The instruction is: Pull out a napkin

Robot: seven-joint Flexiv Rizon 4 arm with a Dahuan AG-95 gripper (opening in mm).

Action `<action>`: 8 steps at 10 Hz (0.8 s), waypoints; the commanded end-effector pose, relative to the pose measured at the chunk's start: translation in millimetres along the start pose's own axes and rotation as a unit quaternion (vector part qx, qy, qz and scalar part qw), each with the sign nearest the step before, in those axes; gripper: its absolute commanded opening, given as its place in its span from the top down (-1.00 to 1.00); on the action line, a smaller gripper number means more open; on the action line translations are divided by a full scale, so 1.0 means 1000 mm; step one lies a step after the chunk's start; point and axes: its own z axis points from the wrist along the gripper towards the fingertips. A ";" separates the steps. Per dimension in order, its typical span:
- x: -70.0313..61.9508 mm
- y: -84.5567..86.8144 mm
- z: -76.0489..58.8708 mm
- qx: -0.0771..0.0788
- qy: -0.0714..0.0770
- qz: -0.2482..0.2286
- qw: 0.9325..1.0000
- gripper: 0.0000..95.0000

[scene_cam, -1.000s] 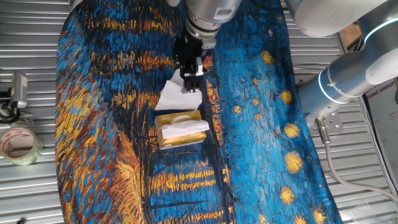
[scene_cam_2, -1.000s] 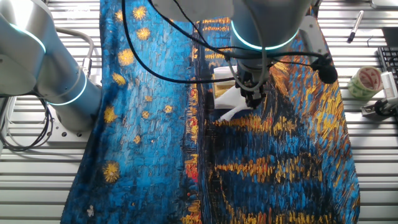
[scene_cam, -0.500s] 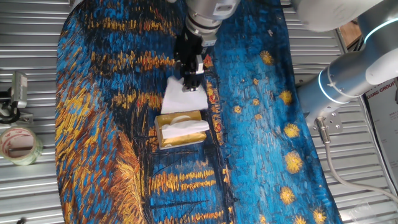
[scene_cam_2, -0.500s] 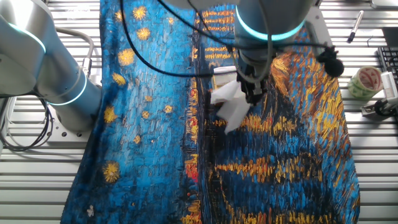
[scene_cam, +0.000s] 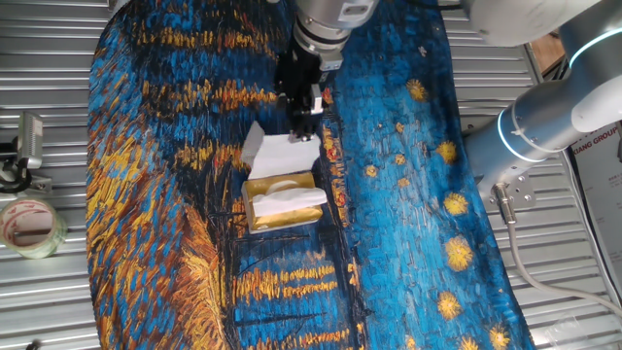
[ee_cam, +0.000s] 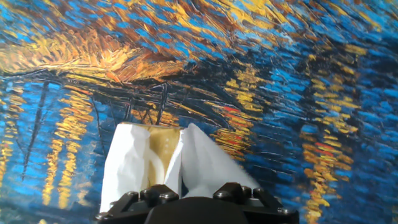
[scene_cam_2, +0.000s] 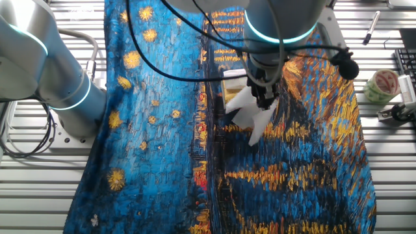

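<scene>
- Two jaws of your gripper (scene_cam: 305, 115) are pinched onto the napkin (scene_cam: 282, 154).
- Your napkin hangs creased from them, lifted above the gold tissue box (scene_cam: 283, 203).
- Your box sits on the painted cloth (scene_cam: 155, 194) covering the worktop.

one fixed view looks steeply down on the desk (scene_cam: 58, 117) from above, the arm's base (scene_cam: 544, 126) at its right edge and a tape roll (scene_cam: 29, 226) at its left. the other fixed view looks down from the opposite side, base (scene_cam_2: 58, 84) at left, tape roll (scene_cam_2: 383, 84) at right. both share the painted cloth (scene_cam: 408, 214) and gold box (scene_cam: 282, 204). the hand view sits close above the cloth (ee_cam: 298, 81), facing along the jaws.
</scene>
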 end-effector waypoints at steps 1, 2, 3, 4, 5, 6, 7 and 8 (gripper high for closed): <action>-0.001 -0.001 0.003 0.001 -0.002 -0.002 1.000 -0.20; -0.001 -0.001 0.004 0.001 -0.002 0.001 1.000 -0.20; -0.001 -0.001 0.003 0.003 -0.003 0.003 1.000 -0.20; -0.001 0.000 0.001 0.014 -0.001 0.005 1.000 -0.20; -0.001 0.000 0.002 0.019 0.000 0.006 1.000 -0.20; -0.001 0.000 0.002 0.024 0.001 0.008 1.000 -0.20; -0.001 0.000 0.002 0.040 0.002 0.010 0.999 -0.20; -0.001 0.000 0.002 0.042 0.002 0.014 0.999 -0.20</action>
